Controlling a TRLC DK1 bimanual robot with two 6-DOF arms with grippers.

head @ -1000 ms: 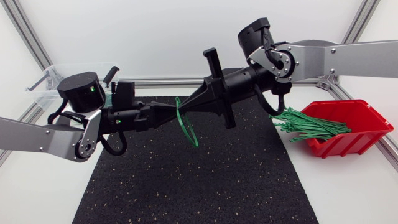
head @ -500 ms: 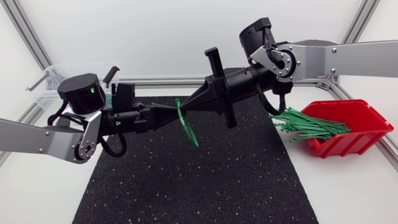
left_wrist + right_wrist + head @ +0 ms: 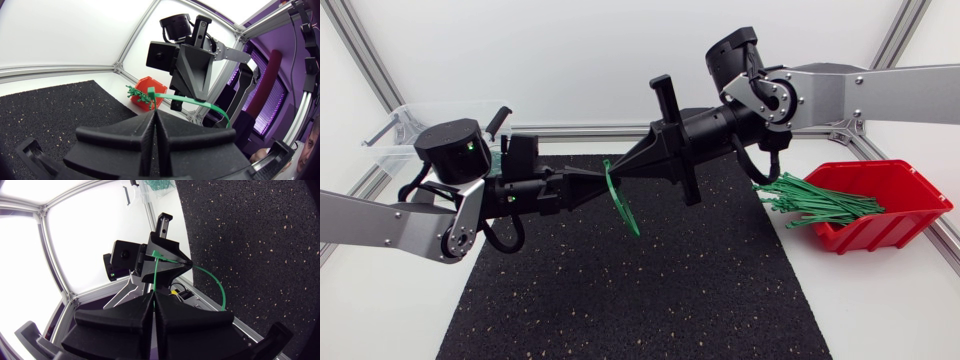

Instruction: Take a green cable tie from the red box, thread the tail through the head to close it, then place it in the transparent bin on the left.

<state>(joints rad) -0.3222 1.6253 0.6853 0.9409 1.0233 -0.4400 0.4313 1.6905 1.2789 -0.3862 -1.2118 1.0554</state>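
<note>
There are two arms, the left arm (image 3: pixel 390 225) and the right arm (image 3: pixel 880 95). Each has one gripper, the left gripper (image 3: pixel 598 180) and the right gripper (image 3: pixel 616 175). One cable tie (image 3: pixel 622 208) is pinched at their meeting tips. One red box (image 3: pixel 910 225) sits to the right of the right gripper, with a heap of ties (image 3: pixel 815 205) too tangled to count. One clear bin (image 3: pixel 390 140) stands behind the left gripper. One black mat (image 3: pixel 650 290) lies under both.

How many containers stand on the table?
2. The red box is at the right, green cable ties spilling from it; the transparent bin is at the far left, at the back. No others show.
</note>
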